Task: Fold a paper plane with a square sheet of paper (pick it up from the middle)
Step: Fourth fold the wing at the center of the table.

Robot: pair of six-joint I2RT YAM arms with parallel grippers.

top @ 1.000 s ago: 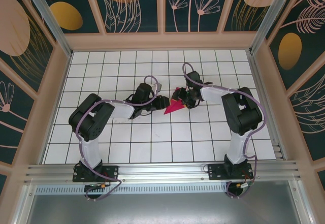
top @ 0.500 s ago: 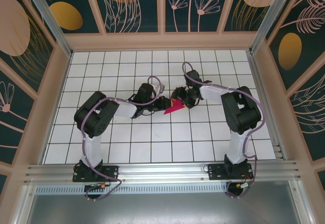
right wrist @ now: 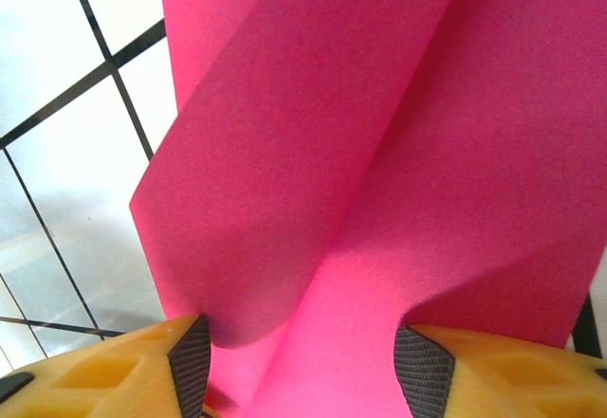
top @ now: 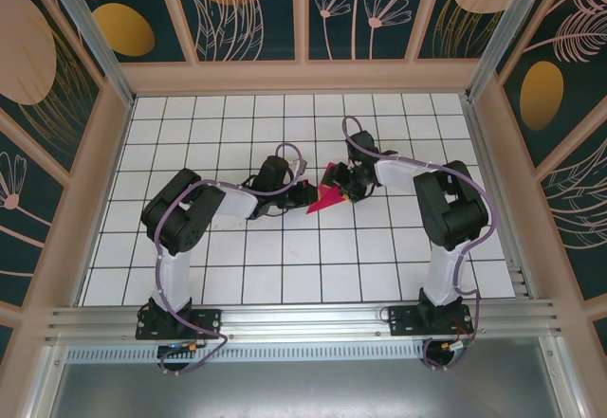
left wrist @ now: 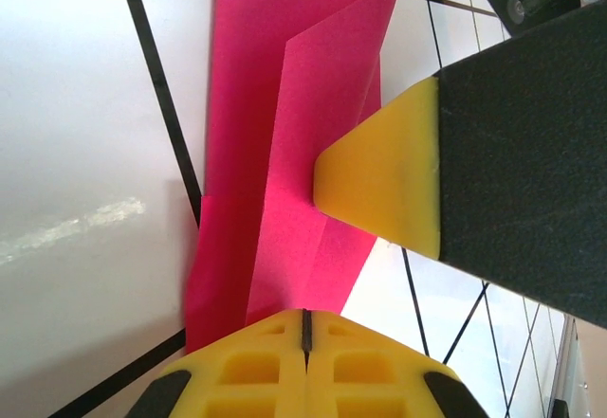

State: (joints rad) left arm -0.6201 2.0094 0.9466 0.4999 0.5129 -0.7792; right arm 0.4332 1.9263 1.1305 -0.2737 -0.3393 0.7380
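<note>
Mid-frame on the white grid table (top: 285, 276), the folded pink paper (top: 324, 200) sits between the left gripper (top: 305, 193) and the right gripper (top: 349, 189), both touching it.

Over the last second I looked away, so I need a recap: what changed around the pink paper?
The left gripper came down to the pink paper and closed, apparently pinching its tip. The right gripper stayed at the other end, jaws apart; the paper barely moved.

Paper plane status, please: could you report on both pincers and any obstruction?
Left pincer shut on end of paper plane. Right pincer open, straddling its raised fold. Right fingertip close ahead of left pincer.
</note>
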